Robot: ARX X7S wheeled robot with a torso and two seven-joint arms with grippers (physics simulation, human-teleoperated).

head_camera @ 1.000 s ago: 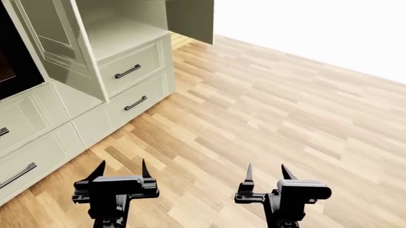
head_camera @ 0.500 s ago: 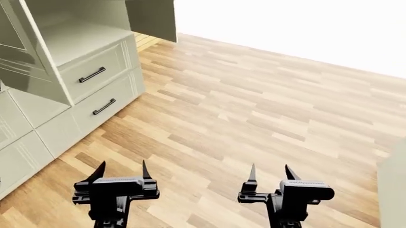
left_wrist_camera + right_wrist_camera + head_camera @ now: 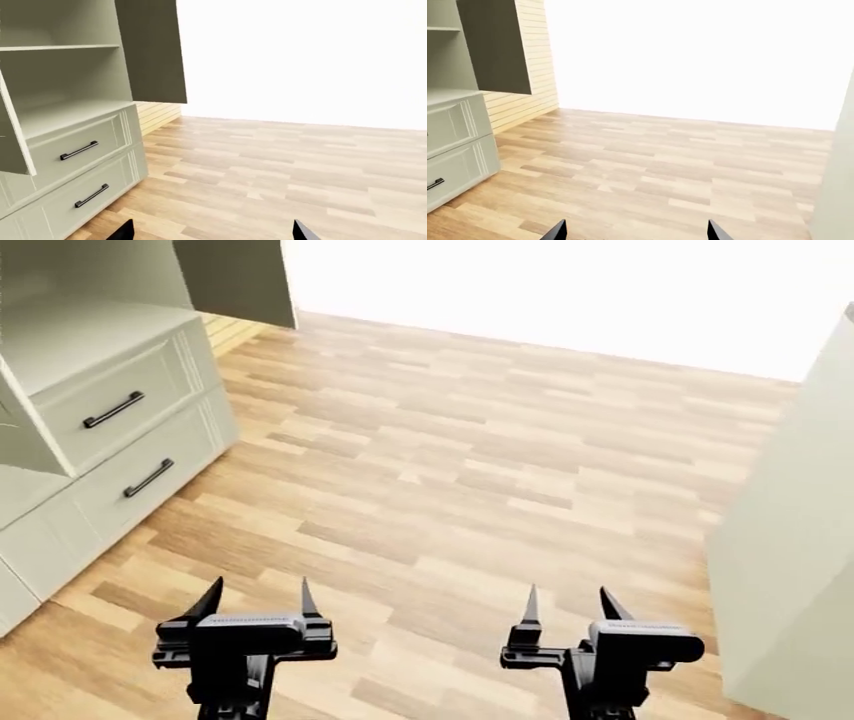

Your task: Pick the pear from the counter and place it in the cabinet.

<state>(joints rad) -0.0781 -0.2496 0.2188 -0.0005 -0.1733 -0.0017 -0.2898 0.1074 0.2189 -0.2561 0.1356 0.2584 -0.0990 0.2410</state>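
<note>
Matt cream cabinet [image 3: 80,410] with dark, perhaps metal handles [image 3: 114,409]; smooth wood-plank floor [image 3: 454,480].

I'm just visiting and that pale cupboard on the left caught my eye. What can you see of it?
The cabinet is a tall cream-white unit standing on the wood floor, at the head view's left. Its door is swung open, showing bare inner shelves. Below sit two stacked panelled drawers, both closed, each with a dark bar handle. Nothing lies on the visible shelves, and neither gripper touches it.
</note>
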